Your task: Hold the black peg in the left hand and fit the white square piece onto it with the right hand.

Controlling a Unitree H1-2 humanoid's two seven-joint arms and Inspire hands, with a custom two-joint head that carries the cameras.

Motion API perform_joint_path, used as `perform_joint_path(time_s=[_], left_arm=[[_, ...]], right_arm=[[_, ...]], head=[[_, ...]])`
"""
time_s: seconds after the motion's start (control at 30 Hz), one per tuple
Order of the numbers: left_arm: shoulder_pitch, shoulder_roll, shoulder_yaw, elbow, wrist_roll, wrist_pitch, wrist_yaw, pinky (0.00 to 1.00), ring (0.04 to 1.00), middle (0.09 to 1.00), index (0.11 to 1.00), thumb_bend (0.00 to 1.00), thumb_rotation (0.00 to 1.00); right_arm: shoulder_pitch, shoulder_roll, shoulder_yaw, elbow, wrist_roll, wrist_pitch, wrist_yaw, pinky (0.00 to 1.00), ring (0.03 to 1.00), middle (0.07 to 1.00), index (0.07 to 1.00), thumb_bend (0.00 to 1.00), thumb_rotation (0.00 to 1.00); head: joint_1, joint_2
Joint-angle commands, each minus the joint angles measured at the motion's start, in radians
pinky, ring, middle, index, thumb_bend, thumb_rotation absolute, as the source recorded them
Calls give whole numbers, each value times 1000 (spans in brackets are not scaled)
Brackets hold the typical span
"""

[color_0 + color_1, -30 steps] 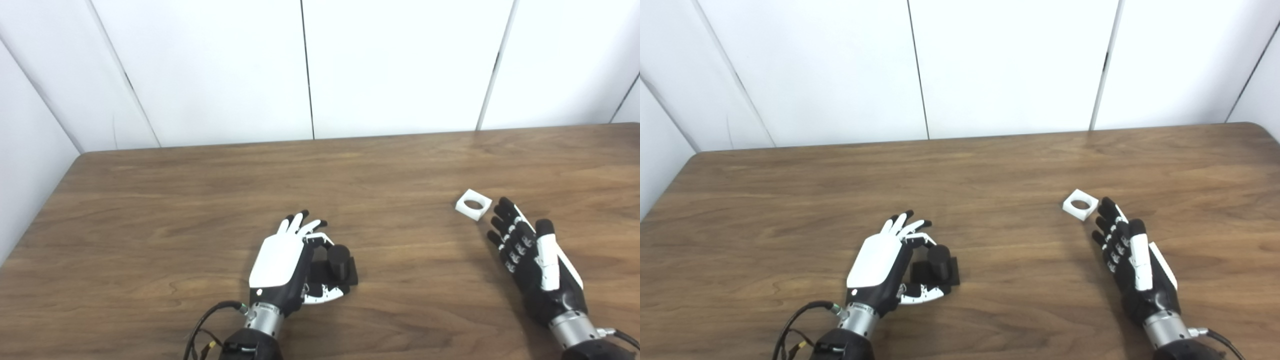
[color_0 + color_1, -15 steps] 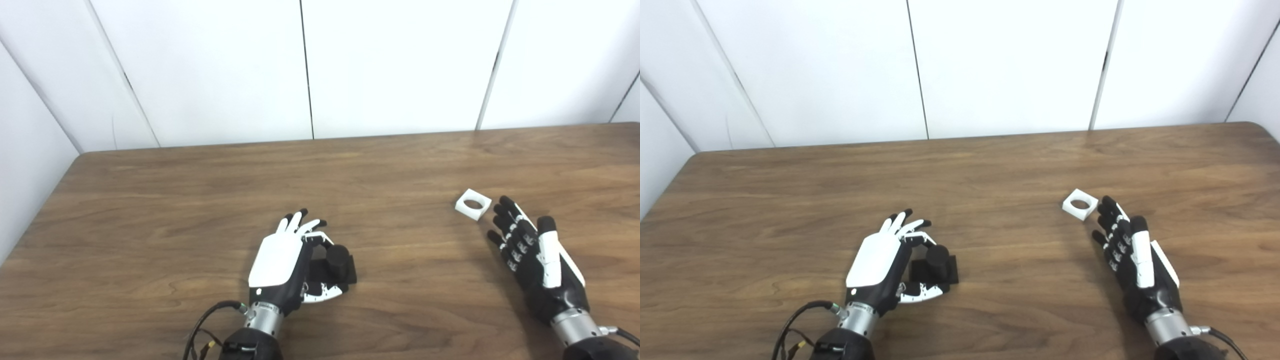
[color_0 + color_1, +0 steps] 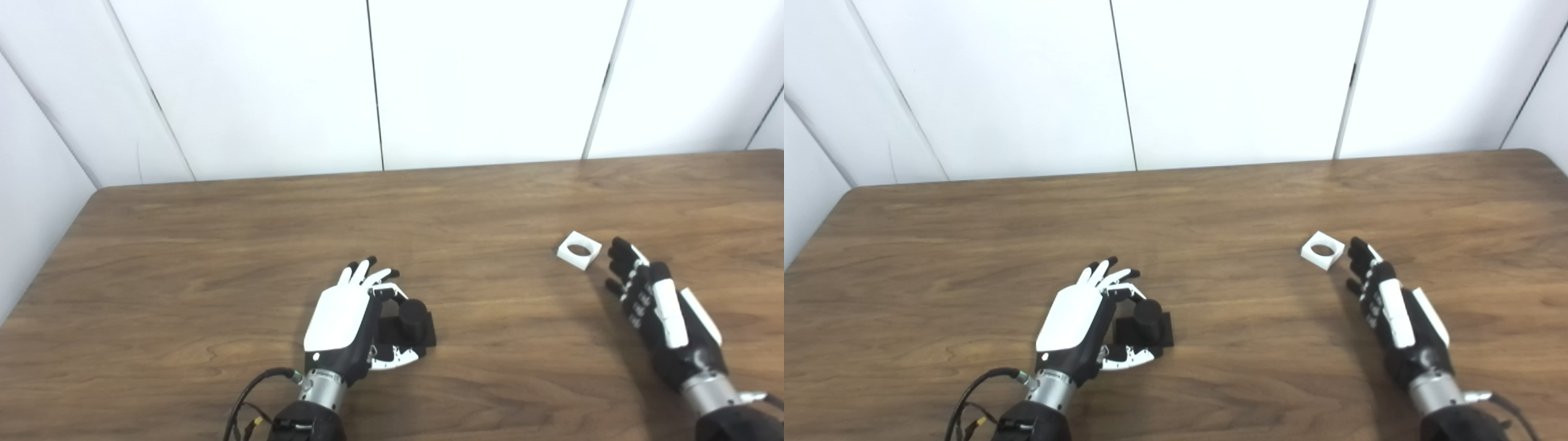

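Left hand [image 3: 343, 321] low on wooden table [image 3: 245, 245], back of hand up and toward camera, fingers pointing away, thumb curled under in front; right hand [image 3: 658, 306] edge-on, thumb side up, fingers stretched toward far-left.

Black peg [image 3: 413, 315] upright on its square black base, just right of left palm; base partly hidden behind palm and thumb; contact between fingers and peg not resolvable, grip unconfirmed. Right wrist cut off at bottom edge.

Left index finger loosely curved round peg's far side, thumb tip by base front; looked cupped rather than clamped. Right fingers extended, slightly apart, holding nothing; fingertips [image 3: 1356, 245] just beside white square piece [image 3: 579, 250], small gap visible, not touching. Piece flat on table, round hole up, well apart from peg.
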Motion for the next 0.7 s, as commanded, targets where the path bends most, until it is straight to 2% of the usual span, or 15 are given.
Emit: perform_joint_path(time_s=[0.0, 0.07, 0.2, 0.27, 0.43, 0.67], left_arm=[[-13, 13, 10, 34, 15, 19, -1, 1000, 973, 859, 485, 519, 73], [-13, 12, 8, 37, 18, 17, 3, 1000, 968, 858, 485, 519, 73], [-12, 3, 7, 43, 11, 18, 10, 1000, 968, 860, 485, 519, 72], [-11, 2, 7, 45, 10, 16, 14, 1000, 969, 860, 485, 519, 71], [-9, 1, 5, 41, 15, 20, 12, 1000, 968, 861, 485, 520, 72], [-5, 5, 11, 39, 1, 15, 13, 1000, 971, 862, 485, 520, 72]], right_arm=[[-79, -66, 25, -37, -122, -53, -15, 852, 919, 932, 836, 788, 490], [-110, -106, 53, -29, -228, -57, -21, 956, 969, 924, 804, 827, 457], [-187, -181, 134, -5, -448, -7, -18, 960, 983, 920, 743, 883, 437], [-207, -193, 150, 12, -486, 8, -9, 933, 981, 924, 733, 900, 435], [-251, -211, 189, 95, -566, -11, -12, 906, 975, 923, 710, 920, 407], [-277, -217, 218, 170, -636, -4, -6, 991, 997, 937, 699, 931, 399]], head=[[-1, 1], [-3, 0], [-4, 0], [-5, 0], [-10, 0], [-36, -4]])
